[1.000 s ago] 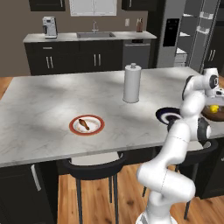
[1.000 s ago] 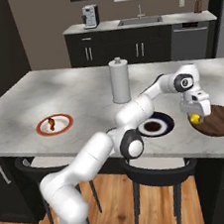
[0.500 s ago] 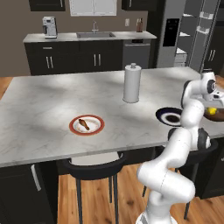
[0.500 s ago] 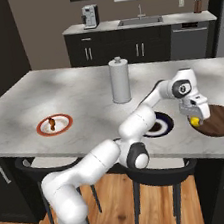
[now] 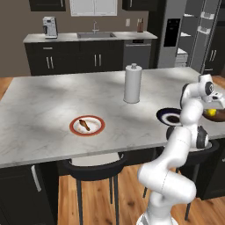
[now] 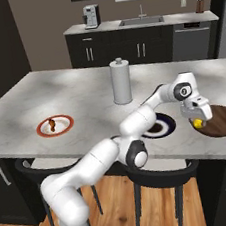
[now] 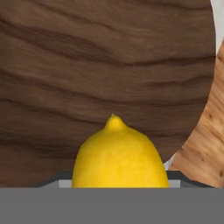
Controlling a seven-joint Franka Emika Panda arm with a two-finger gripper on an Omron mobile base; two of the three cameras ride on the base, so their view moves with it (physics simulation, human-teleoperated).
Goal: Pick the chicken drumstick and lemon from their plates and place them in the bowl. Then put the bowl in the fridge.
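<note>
gripper (image 6: 198, 121) of mine is clamped around the lemon (image 7: 119, 156), holding it just above the near edge of the wooden bowl (image 6: 225, 121) beside the dark-rimmed plate (image 6: 160, 125).

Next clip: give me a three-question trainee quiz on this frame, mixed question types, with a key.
1. True or false: the chicken drumstick lies on the orange-rimmed plate.
2. What is the gripper holding over the wooden bowl?
A. lemon
B. burger
C. paper towel roll
3. Fill in: the navy-rimmed plate beside the bowl carries ____.

Key:
1. True.
2. A, the lemon, yellow between the fingers in the hand view.
3. A dark brown round item, in its white centre.
</note>
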